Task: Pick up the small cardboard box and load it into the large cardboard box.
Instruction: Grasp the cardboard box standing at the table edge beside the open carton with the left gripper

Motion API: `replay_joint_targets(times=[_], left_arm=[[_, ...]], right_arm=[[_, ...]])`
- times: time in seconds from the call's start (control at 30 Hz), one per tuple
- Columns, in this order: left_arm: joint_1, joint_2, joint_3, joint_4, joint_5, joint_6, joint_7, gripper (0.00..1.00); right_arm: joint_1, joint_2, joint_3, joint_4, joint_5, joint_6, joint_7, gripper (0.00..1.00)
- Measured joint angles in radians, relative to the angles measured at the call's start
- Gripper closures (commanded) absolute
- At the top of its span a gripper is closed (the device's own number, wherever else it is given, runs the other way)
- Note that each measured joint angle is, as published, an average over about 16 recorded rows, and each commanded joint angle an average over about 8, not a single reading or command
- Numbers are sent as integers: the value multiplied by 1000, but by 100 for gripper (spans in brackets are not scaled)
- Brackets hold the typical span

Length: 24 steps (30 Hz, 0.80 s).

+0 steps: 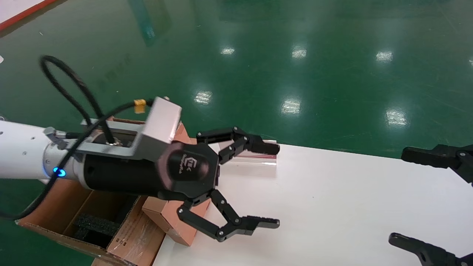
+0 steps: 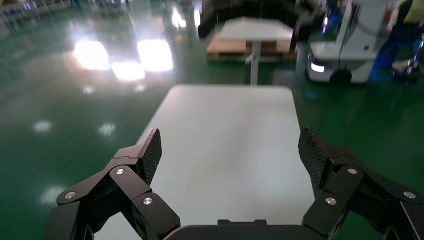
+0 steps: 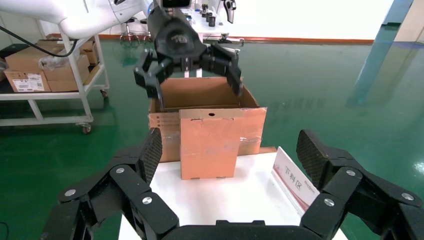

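Observation:
The small cardboard box [image 1: 172, 220] [image 3: 207, 142], reddish-brown with a tan top strip and a round hole, stands at the left end of the white table [image 1: 332, 207]. Just off that end stands the large cardboard box [image 1: 55, 218] [image 3: 200, 92], open, with black foam [image 1: 94, 225] inside. My left gripper [image 1: 277, 186] [image 2: 230, 150] hovers open above and slightly past the small box, holding nothing; in the right wrist view the left gripper [image 3: 192, 67] hangs over both boxes. My right gripper [image 1: 398, 195] [image 3: 230, 150] stays open and empty at the table's right end, facing the boxes.
A clear sign stand [image 1: 255, 159] [image 3: 295, 180] with a red stripe and printed characters sits at the table's far edge near the small box. Green floor surrounds the table. A white trolley [image 3: 45, 75] with cartons stands farther off beyond the large box.

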Motion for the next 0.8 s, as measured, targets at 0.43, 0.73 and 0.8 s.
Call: replay_joint_targets(times=[0.43,0.73,0.8], left_arm=[[-254,13,156,-32,321,49,-132,0],[-479,56,365,-39,530,84,-250,0],[-526,67,420,-40,564,87,-281,0]], right_arm=[[0,0,-1,0,1,0,-1,0],[1,1,-2,0,1,0,-1,0],[1,1,-2,0,1,1,-1,0]])
